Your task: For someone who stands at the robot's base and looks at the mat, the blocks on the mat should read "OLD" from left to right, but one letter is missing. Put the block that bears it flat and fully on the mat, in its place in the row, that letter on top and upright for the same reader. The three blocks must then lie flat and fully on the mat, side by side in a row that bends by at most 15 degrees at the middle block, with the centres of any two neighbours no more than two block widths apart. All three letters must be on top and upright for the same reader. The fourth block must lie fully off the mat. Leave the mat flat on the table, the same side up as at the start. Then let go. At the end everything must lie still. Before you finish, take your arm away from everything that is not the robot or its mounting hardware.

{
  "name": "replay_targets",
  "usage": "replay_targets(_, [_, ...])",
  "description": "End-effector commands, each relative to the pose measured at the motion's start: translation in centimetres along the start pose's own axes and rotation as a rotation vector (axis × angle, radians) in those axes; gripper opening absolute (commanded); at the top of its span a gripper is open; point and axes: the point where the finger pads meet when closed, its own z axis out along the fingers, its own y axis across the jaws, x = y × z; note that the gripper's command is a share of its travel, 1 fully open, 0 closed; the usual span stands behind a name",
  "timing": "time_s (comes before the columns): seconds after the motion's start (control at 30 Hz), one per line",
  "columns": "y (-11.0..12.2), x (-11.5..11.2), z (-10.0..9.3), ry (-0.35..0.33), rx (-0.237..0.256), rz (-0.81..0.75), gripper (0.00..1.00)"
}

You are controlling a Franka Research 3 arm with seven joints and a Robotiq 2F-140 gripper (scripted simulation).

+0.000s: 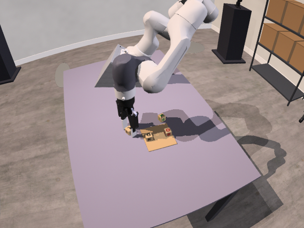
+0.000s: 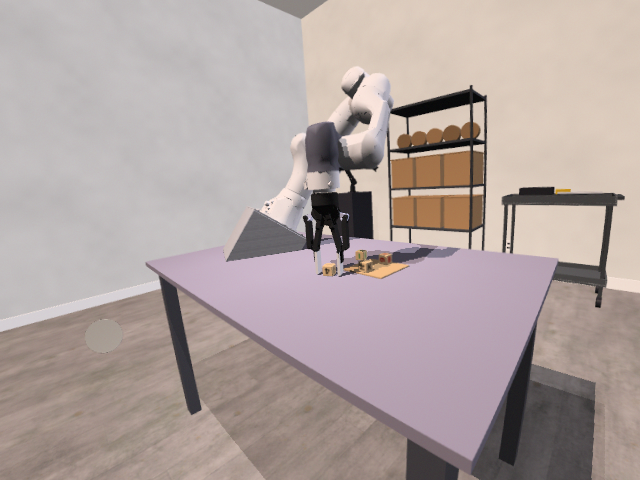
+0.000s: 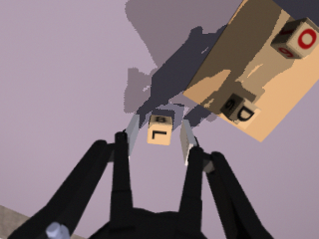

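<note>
The L block lies on the table off the mat, a dark L on top. My gripper is open, pointing down, its fingertips low on both sides of that block, with gaps showing in the wrist view. The mat lies flat. It bears the D block and the O block, with space between them. A green-lettered block lies off the mat, on the robot's side.
The D block and the mat's near corner are close to one finger. The grey wedge-shaped base stands behind the gripper. The arm's shadow falls across part of the mat. The shelf and dark stands are beyond the table.
</note>
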Motion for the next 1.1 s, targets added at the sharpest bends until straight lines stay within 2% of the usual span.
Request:
replay_targets(0.0, [0.11, -0.12, 0.05, -0.003, -0.002, -0.007, 0.40])
replay_targets(0.8, [0.11, -0.12, 0.05, -0.003, -0.002, -0.007, 0.40])
replay_targets(0.83, [0.11, -0.12, 0.05, -0.003, -0.002, -0.007, 0.28])
replay_targets(1.07, [0.11, -0.12, 0.05, -0.003, -0.002, -0.007, 0.28])
